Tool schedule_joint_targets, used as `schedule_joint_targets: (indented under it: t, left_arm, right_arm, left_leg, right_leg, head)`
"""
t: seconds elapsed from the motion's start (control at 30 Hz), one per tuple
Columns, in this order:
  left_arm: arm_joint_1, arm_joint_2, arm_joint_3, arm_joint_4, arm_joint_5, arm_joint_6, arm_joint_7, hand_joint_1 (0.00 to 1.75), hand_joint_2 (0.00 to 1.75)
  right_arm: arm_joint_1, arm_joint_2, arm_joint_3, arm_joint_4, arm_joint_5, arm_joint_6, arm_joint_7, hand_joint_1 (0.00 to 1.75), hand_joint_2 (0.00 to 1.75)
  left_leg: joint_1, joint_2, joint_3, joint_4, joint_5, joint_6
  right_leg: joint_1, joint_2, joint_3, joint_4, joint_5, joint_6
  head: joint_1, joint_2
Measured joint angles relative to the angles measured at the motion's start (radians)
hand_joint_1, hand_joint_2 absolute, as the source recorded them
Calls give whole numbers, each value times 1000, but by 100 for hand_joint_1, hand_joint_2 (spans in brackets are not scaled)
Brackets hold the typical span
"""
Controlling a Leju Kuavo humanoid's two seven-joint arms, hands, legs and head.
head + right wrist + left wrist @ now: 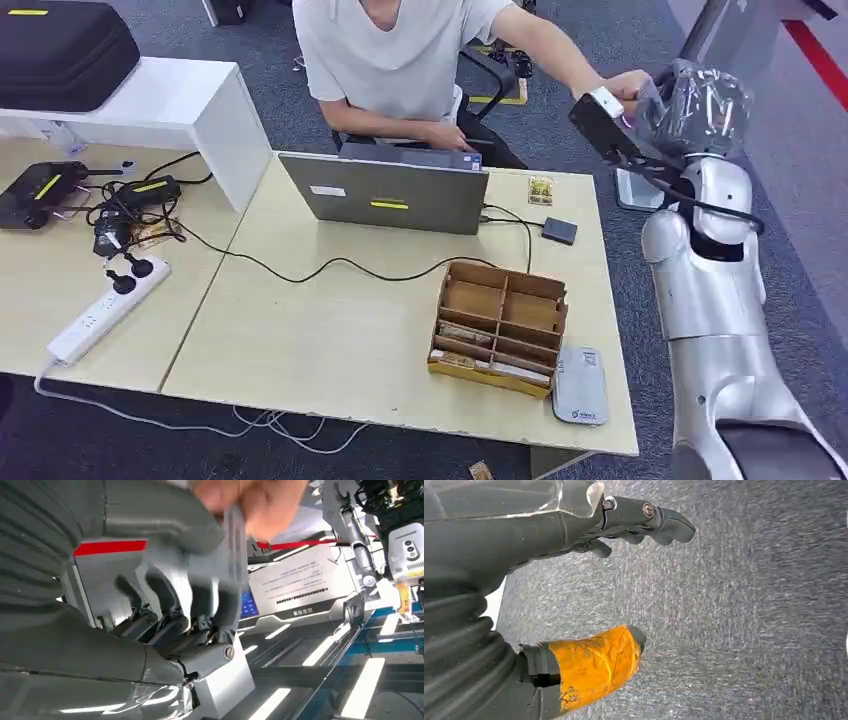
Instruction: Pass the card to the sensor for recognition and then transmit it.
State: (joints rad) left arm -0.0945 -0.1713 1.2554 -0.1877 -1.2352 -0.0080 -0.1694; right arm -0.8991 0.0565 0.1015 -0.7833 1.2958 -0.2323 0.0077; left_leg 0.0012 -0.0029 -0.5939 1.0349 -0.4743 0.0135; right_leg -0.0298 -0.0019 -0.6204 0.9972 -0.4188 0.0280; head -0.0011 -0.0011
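the card is a blurred grey strip between the right hand and a person's fingers, both touching it, raised past the table; left hand hangs spread, holding nothing

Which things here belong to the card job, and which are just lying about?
Job: card, right hand holding it, person's hand on it, grey sensor pad, cardboard divider box.
Lying about: laptop, power strip, black case, cables.
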Motion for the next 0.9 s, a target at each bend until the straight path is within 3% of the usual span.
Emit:
schedule_joint_targets:
  t: [0.43, 0.53, 0.73, 0.77, 0.9]
  left_arm:
    - [0, 8, -2, 0, 17, 19, 22, 0, 175]
    - [0, 8, -2, 0, 23, 18, 31, 0, 175]
    - [1, 6, -2, 0, 74, 28, 42, 0, 175]
    - [2, 6, -2, 0, 83, 31, 44, 0, 175]
    - [4, 2, 15, 0, 121, 46, 61, 0, 175]
  right_arm:
    - [1, 6, 0, 72, 19, -16, -44, 0, 0]
    - [20, 6, 0, 63, 4, -19, -80, 0, 0]
    - [226, -3, 2, -163, -126, -10, -216, 0, 0]
    - [276, -6, 5, -213, -153, -1, -236, 0, 175]
    - [522, -29, 24, -473, -257, 31, -301, 0, 175]
  left_leg:
    - [0, 0, -1, 0, -1, 0]
    - [0, 0, -1, 0, -1, 0]
    - [0, -2, -1, 0, -1, -1]
    - [0, -2, -1, 0, -1, -1]
    - [0, -4, -1, 0, -5, 0]
  right_leg:
    - [0, 0, -1, -1, -1, 0]
    - [0, 0, -1, -1, -1, 0]
    - [1, -1, -1, -2, -2, 0]
    - [1, -2, -1, -2, -2, 0]
    - [1, -3, -1, -2, -6, 0]
  head:
    - [0, 0]
    - [0, 0]
    - [0, 0]
    - [0, 0]
    - [0, 0]
